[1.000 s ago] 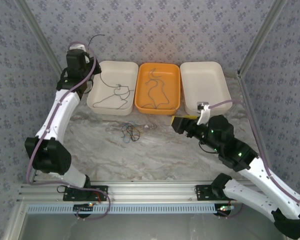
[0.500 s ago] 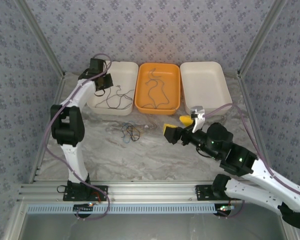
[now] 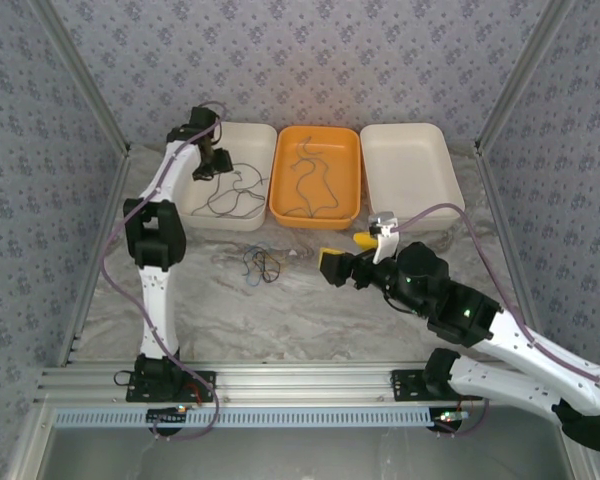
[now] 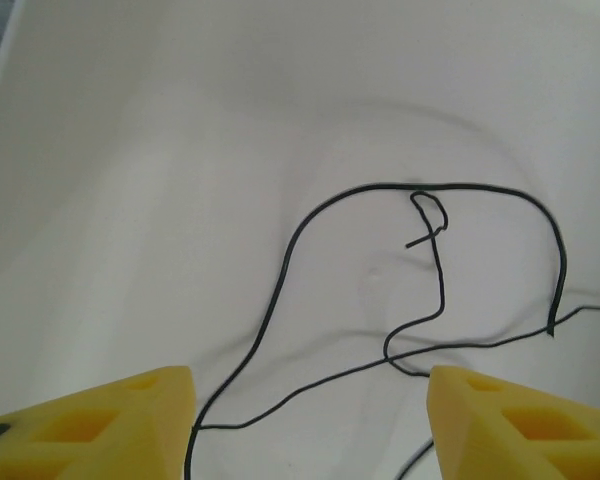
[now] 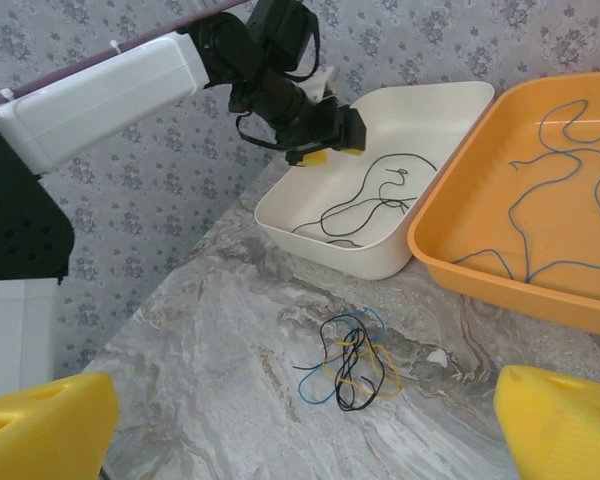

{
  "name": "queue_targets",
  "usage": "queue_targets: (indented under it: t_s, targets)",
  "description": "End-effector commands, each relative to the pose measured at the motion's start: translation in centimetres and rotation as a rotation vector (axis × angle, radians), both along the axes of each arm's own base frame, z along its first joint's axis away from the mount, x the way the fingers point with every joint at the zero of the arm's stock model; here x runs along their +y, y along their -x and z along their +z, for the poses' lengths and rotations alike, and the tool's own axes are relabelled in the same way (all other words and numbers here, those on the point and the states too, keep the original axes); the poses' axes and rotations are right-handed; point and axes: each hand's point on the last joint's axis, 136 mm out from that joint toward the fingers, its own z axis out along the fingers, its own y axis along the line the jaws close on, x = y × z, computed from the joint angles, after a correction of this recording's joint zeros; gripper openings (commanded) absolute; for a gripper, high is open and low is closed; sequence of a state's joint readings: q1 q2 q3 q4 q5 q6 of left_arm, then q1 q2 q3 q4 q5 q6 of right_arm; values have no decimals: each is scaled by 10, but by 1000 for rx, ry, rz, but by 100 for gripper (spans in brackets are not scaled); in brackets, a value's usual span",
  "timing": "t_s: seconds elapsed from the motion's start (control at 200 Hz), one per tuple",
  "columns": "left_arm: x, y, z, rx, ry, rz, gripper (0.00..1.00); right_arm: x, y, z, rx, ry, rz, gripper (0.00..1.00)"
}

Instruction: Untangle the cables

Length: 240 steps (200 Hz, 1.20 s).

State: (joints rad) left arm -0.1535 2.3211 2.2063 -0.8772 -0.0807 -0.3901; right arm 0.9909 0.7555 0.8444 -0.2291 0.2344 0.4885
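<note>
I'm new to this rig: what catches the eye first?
The bright orange tray, middle of three at the back, with thin cables lying in it. Nearer, a small tangle of cables sits on the marble table, the open right hand facing it; the left hand hangs open over the left white tray.

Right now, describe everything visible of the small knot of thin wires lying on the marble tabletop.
The small knot of thin wires is a loose snarl of black, blue and tan strands looped over one another, ends straying outward. It lies flat on the grey marble tabletop, before the white plastic tray and the orange tray, touching neither. Nothing grips it.
</note>
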Motion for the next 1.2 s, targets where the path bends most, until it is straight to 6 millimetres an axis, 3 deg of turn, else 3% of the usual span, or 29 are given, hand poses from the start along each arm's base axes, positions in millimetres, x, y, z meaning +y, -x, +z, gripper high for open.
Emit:
queue_targets:
  t_s: [0.0,0.075,0.15,0.215,0.25,0.335,0.48,0.6,0.665,0.695,0.804,0.939,1.194]
  targets:
    - [2,21,80,-141,17,40,64,-9,-7,5,-13,20,-62,98]
    - [1,39,116,-240,65,72,64,-10,-13,-13,21,82,-98,96]
    - [-2,70,135,-293,125,104,63,-3,-19,-41,80,147,-107,92]
    - [-8,102,142,-314,177,123,60,10,-23,-69,157,189,-98,87]
    - [-14,121,137,-301,206,125,57,18,-25,-84,202,206,-93,83]
    - [-31,171,107,-237,264,117,50,39,-32,-114,279,239,-71,74]
    - [-60,256,28,-123,366,141,46,72,-59,-151,294,392,-11,63]
    - [-78,299,-19,-63,434,162,48,104,-81,-185,329,511,142,54]
    - [-79,307,-33,-37,434,171,50,112,-94,-205,351,588,192,51]
    - [-79,309,-37,-27,427,173,50,121,-102,-203,341,595,224,51]
    - [-79,307,-36,-33,414,169,54,134,-115,-231,427,596,319,51]
    - [-77,295,-33,-43,398,175,56,143,-118,-255,478,618,364,50]
    - [-88,261,-49,3,383,125,55,139,-125,-280,529,625,341,34]
